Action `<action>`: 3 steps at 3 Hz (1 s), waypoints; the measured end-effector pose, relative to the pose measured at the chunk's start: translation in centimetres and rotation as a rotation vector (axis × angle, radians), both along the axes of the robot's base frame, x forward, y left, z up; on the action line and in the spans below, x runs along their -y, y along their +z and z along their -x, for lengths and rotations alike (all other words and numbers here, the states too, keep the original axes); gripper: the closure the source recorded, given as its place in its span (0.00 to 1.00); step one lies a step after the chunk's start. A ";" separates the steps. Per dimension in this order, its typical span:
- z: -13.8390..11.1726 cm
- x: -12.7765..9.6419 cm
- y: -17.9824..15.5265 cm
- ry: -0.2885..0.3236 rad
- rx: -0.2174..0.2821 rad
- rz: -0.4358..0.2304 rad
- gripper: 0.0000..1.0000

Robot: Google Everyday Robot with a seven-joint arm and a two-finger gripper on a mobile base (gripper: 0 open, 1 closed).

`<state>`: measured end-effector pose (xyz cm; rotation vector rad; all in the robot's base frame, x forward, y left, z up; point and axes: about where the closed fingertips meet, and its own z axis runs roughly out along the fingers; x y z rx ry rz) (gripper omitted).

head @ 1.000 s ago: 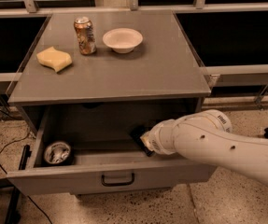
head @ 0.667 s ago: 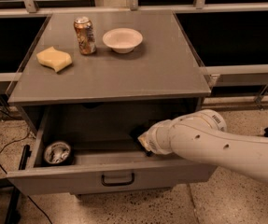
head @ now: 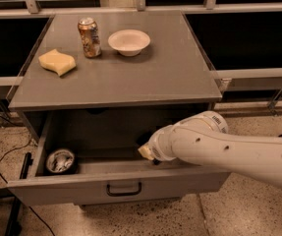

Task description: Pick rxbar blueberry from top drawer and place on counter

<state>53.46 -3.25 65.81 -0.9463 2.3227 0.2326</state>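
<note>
The top drawer (head: 121, 188) of the grey cabinet stands pulled open, its dark pull handle at the front centre. My white arm reaches in from the right. My gripper (head: 148, 154) is down inside the drawer, right of its middle, mostly hidden behind the wrist and the drawer front. The rxbar blueberry is hidden from view. The counter (head: 145, 73) is the flat grey top above the drawer.
A round dark tin with silvery contents (head: 60, 161) sits in the drawer's left end. On the counter stand a can (head: 89, 37), a white bowl (head: 128, 42) and a yellow sponge (head: 57, 62). Dark rails run behind; cables lie on the floor at left.
My arm has shifted slightly left and lower in the drawer. The dark tip seen ahead of the wrist earlier is now partly hidden. Nothing else moved.
</note>
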 end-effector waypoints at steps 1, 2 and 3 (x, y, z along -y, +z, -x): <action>-0.2 -0.3 -0.2 0.007 -0.005 0.004 0.00; -0.2 -0.3 -0.2 0.007 -0.005 0.004 0.00; -0.6 -0.3 -0.6 -0.007 -0.009 -0.008 0.00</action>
